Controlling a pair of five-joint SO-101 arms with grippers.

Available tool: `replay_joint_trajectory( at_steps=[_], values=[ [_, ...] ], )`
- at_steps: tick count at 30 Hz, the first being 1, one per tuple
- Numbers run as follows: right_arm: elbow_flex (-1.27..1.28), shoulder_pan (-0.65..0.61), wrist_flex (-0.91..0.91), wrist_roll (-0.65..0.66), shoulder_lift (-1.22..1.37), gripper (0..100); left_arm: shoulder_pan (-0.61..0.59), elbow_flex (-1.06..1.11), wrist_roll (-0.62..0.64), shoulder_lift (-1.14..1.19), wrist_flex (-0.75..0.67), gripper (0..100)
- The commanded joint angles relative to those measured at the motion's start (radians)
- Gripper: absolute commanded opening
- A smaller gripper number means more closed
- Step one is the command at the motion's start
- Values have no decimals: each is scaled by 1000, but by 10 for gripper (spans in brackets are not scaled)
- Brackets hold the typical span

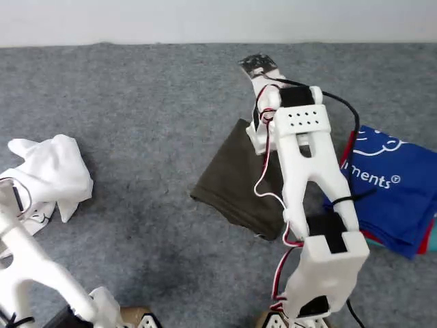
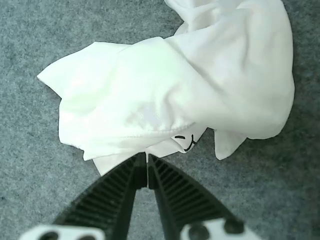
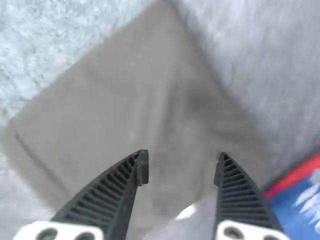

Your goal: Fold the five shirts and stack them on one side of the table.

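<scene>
A crumpled white shirt (image 1: 53,174) lies at the table's left side. My left gripper (image 2: 147,159) is shut with its tips above the near hem of the white shirt (image 2: 170,90); in the high view it sits at that shirt's left edge (image 1: 13,199). A folded olive shirt (image 1: 235,179) lies mid-table. My right gripper (image 3: 180,170) hangs open just above the olive shirt (image 3: 125,115), fingers apart with nothing between them; in the high view it is over the shirt's far corner (image 1: 259,137).
A folded blue shirt (image 1: 390,186) with white print tops a stack at the right edge, with red and teal edges below it; its corner shows in the right wrist view (image 3: 300,192). Grey carpet (image 1: 150,109) covers the table.
</scene>
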Motion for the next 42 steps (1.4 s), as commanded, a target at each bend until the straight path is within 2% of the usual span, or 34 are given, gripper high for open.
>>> replay_joint_trajectory(
  at_steps=[1,5,9,13,17,28,33,35,37,42],
  values=[
    [-66,-7,136,-210,-99,218,-3,-42,-15,-32,0,15],
    [-66,-8,255,-391,-122,219,0,-44,-15,-32,0,15],
    [-58,-10,252,-534,-107,224,0,-44,-15,-32,0,15],
    [-23,-5,157,-628,-41,342,2,-44,-15,-32,0,15],
    [37,-5,31,-686,41,459,-3,-42,-17,-32,0,15],
    [143,-4,-278,-758,263,461,-5,-44,-17,-32,3,15],
    [127,18,-289,-844,374,458,-5,-44,-17,-32,5,15],
    [100,21,-249,-845,383,418,-5,-44,-17,-32,5,15],
    [81,22,-228,-844,389,330,-5,-44,-17,-32,5,15],
    [81,54,-223,-802,389,28,-5,-44,-17,-32,5,15]
  ],
)
